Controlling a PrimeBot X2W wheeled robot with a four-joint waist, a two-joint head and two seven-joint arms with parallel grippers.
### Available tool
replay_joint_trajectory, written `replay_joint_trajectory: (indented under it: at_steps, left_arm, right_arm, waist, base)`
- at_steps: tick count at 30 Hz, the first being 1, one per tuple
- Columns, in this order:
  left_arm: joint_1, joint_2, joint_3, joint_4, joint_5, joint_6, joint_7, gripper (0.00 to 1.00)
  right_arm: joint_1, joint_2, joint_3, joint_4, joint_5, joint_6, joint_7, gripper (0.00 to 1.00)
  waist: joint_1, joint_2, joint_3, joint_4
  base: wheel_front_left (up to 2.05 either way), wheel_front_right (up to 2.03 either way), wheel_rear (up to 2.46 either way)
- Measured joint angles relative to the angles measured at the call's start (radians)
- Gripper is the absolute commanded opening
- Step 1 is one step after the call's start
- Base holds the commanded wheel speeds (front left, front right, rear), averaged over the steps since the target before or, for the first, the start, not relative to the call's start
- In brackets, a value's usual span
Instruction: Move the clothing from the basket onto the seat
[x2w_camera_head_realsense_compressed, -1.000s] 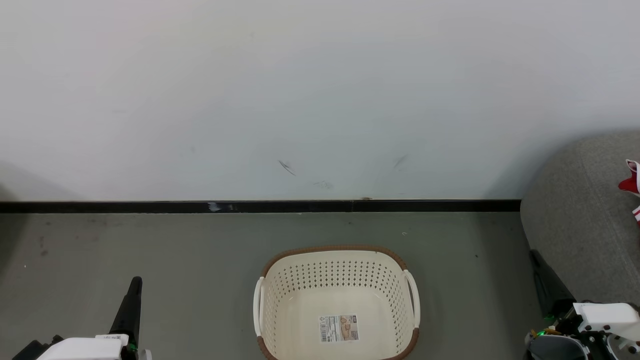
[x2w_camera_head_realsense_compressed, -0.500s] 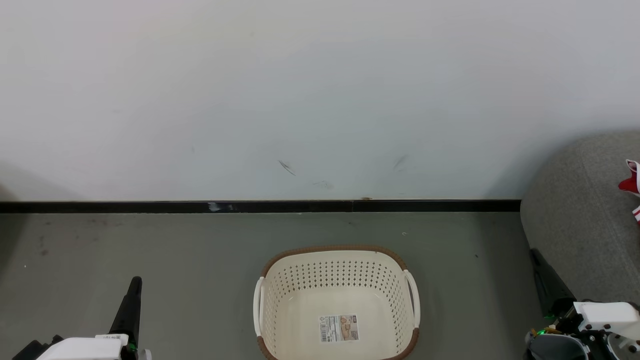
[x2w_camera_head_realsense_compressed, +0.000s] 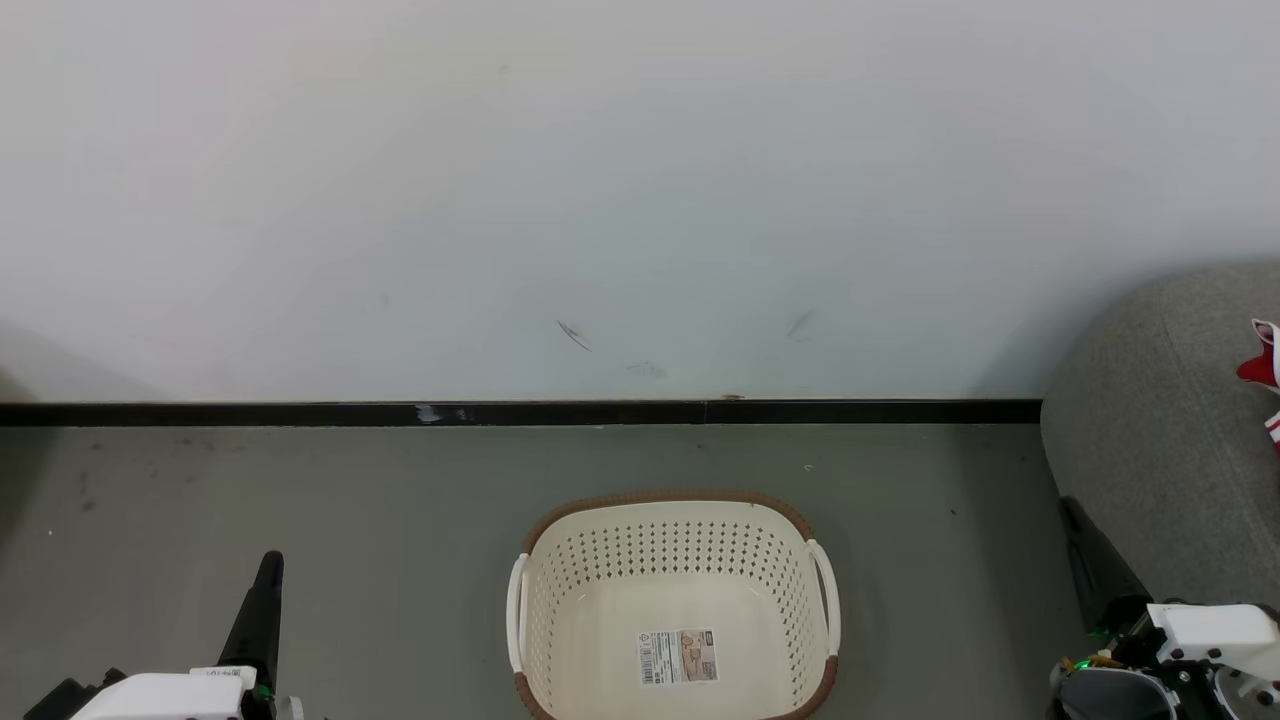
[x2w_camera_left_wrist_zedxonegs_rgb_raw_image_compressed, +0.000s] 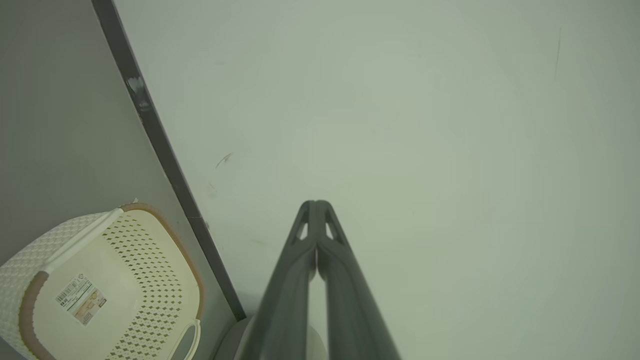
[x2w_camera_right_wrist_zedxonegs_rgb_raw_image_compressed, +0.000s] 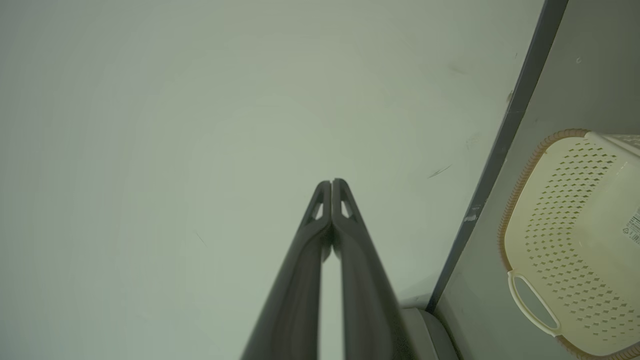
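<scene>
The cream basket (x2w_camera_head_realsense_compressed: 675, 600) sits on the grey floor at the bottom centre of the head view, holding nothing but its label sticker (x2w_camera_head_realsense_compressed: 678, 656). It also appears as the basket (x2w_camera_left_wrist_zedxonegs_rgb_raw_image_compressed: 100, 280) in the left wrist view and the basket (x2w_camera_right_wrist_zedxonegs_rgb_raw_image_compressed: 575, 240) in the right wrist view. A bit of red and white clothing (x2w_camera_head_realsense_compressed: 1263, 372) lies on the grey seat (x2w_camera_head_realsense_compressed: 1160, 440) at the right edge. My left gripper (x2w_camera_head_realsense_compressed: 270, 565) is shut at the lower left, fingers touching (x2w_camera_left_wrist_zedxonegs_rgb_raw_image_compressed: 316, 205). At the lower right my right gripper (x2w_camera_head_realsense_compressed: 1070, 510) is shut beside the seat, its tips pressed together (x2w_camera_right_wrist_zedxonegs_rgb_raw_image_compressed: 331, 184).
A pale wall (x2w_camera_head_realsense_compressed: 640, 200) with a black baseboard (x2w_camera_head_realsense_compressed: 520, 412) runs across behind the basket. Grey floor (x2w_camera_head_realsense_compressed: 350, 500) stretches between the basket and each gripper. The seat's rounded edge stands close to my right gripper.
</scene>
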Motion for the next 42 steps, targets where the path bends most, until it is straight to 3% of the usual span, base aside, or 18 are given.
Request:
replay_joint_trajectory:
  at_steps: [42]
  left_arm:
    - [0.0,-0.002,0.002,-0.001,0.0,0.0,0.0,0.0]
  right_arm:
    - [0.0,0.005,-0.01,0.001,-0.006,0.0,0.009,0.0]
  waist:
    - [0.0,0.0,0.0,0.0]
  base:
    - [0.0,0.0,0.0]
